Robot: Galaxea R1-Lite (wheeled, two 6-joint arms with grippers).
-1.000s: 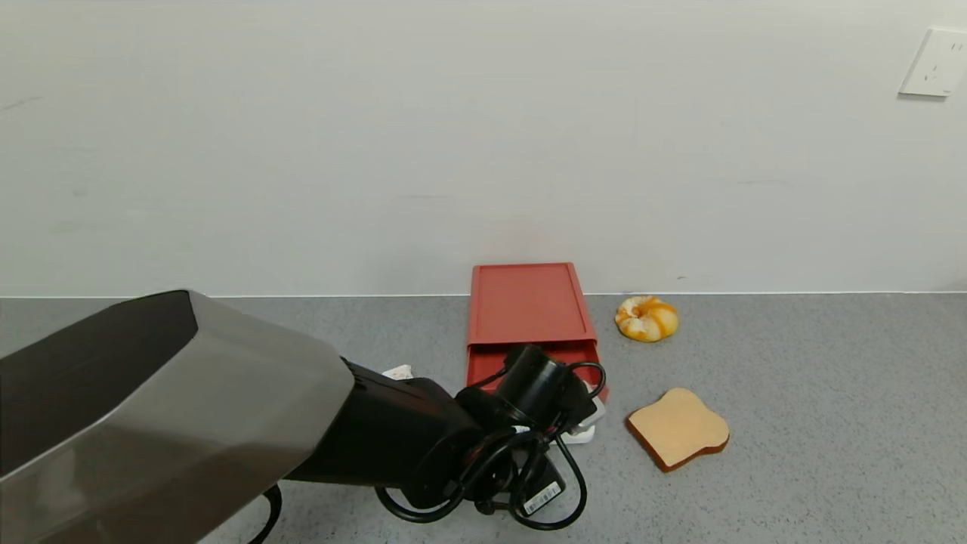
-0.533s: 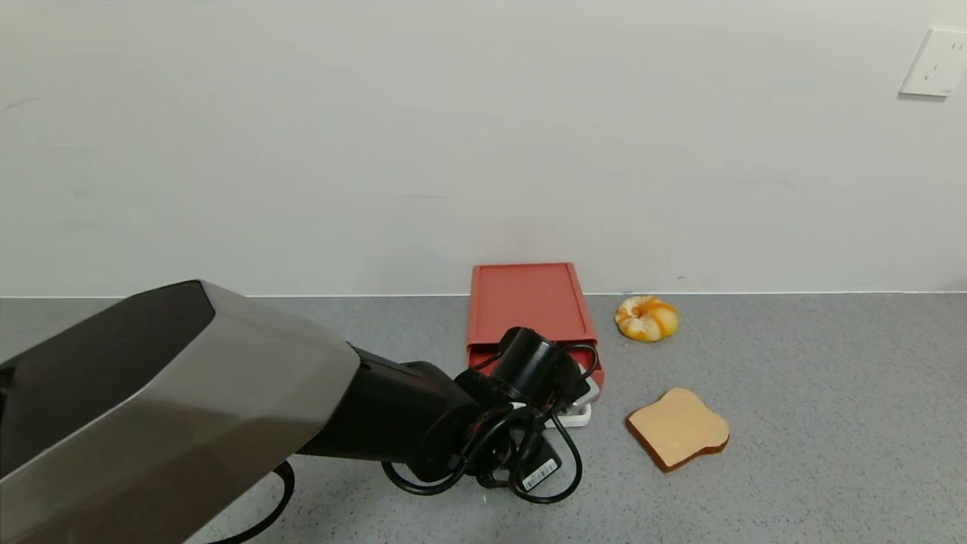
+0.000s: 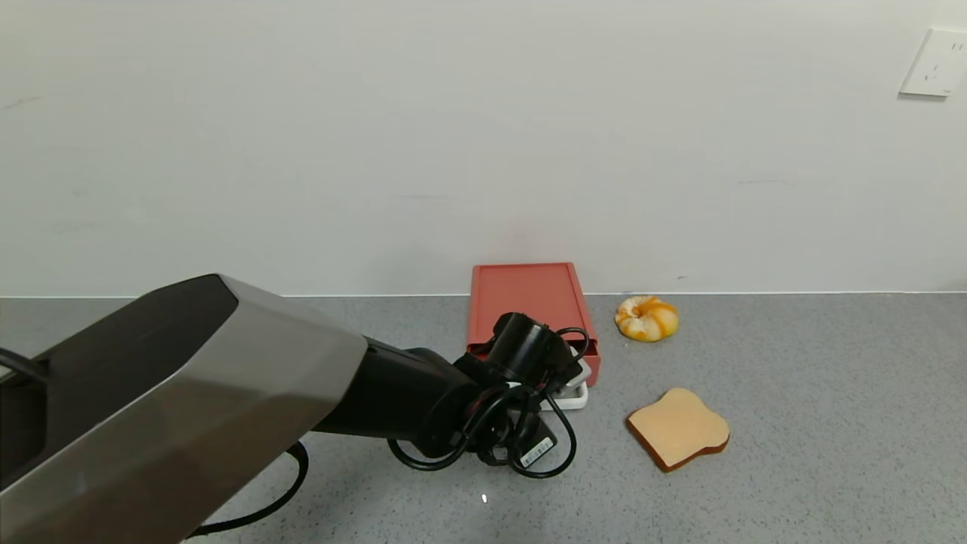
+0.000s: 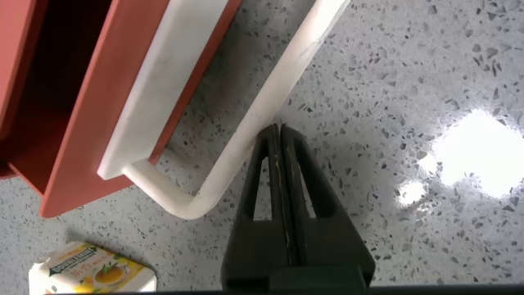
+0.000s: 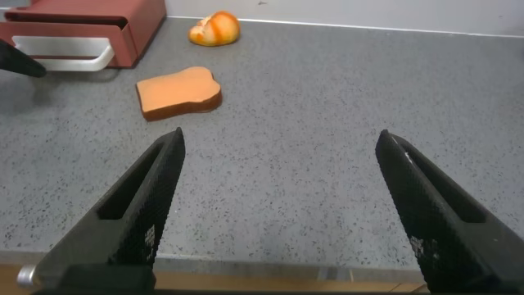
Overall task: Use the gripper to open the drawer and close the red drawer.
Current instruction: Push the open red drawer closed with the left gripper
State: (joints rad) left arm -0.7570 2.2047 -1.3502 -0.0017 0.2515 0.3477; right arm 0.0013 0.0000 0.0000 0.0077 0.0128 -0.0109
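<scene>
The flat red box (image 3: 527,301) lies against the back wall. Its drawer (image 3: 590,368) is still partly open; its front and the white loop handle (image 3: 574,395) stick out in front. My left gripper (image 3: 563,375) is mostly hidden behind its round black wrist in the head view. In the left wrist view my left gripper (image 4: 278,131) is shut and empty, its tips touching the outside of the white loop handle (image 4: 274,102) of the drawer (image 4: 90,143). My right gripper (image 5: 282,143) is open and empty, well above the near table, apart from the drawer (image 5: 82,29).
A toast slice (image 3: 678,428) lies right of the drawer and a round bun (image 3: 646,317) sits by the wall. A small white carton (image 4: 90,270) lies left of the drawer. A wall socket (image 3: 935,62) is at the upper right.
My left arm has moved toward the wall, and the drawer has slid further into the red box but is still partly open.
</scene>
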